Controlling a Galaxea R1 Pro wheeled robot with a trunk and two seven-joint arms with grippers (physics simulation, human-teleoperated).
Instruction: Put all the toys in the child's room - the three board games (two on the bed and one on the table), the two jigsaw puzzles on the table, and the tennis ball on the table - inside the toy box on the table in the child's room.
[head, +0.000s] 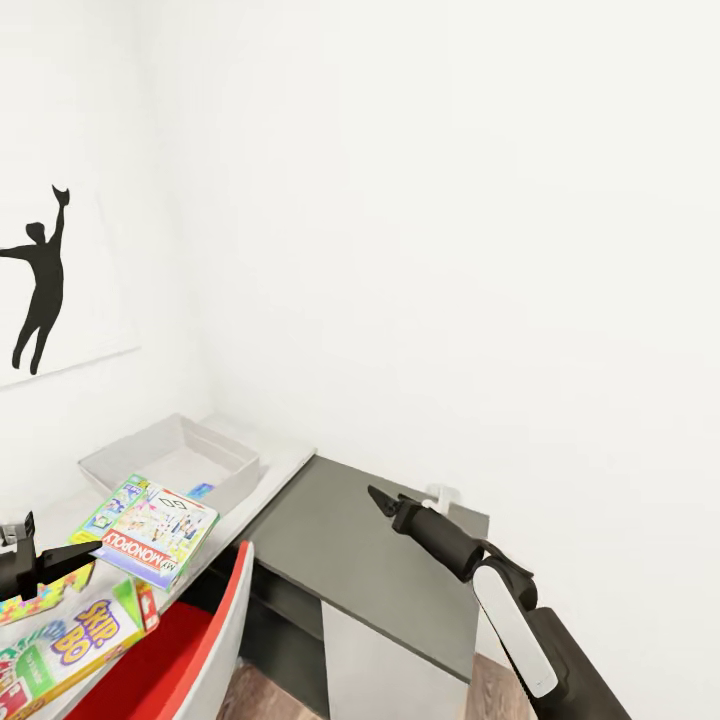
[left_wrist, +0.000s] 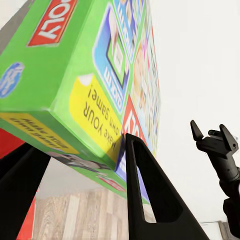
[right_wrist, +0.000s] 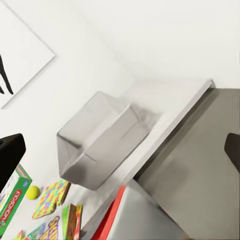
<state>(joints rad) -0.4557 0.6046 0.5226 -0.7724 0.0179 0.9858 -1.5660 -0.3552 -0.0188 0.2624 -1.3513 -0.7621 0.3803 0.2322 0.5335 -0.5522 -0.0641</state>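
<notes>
Left wrist view: the left gripper (left_wrist: 82, 195) has its jaws clamped on a short edge of the Monopoly box (left_wrist: 85, 75), held tilted above the table (head: 265, 470), long axis toward the toy box (head: 170, 462). Judged light, stiff, slick cardboard. Right gripper (head: 378, 496): spread apart, idle.

Toy box (head: 170, 458) sat open-topped near the table's (head: 268, 470) far end, air above it free. Green-edged board game (head: 148, 528) hung just short of its near rim. Red chair back (head: 205, 640) crowded the table's front edge. Dark cabinet top (head: 350, 560) lay open.
</notes>
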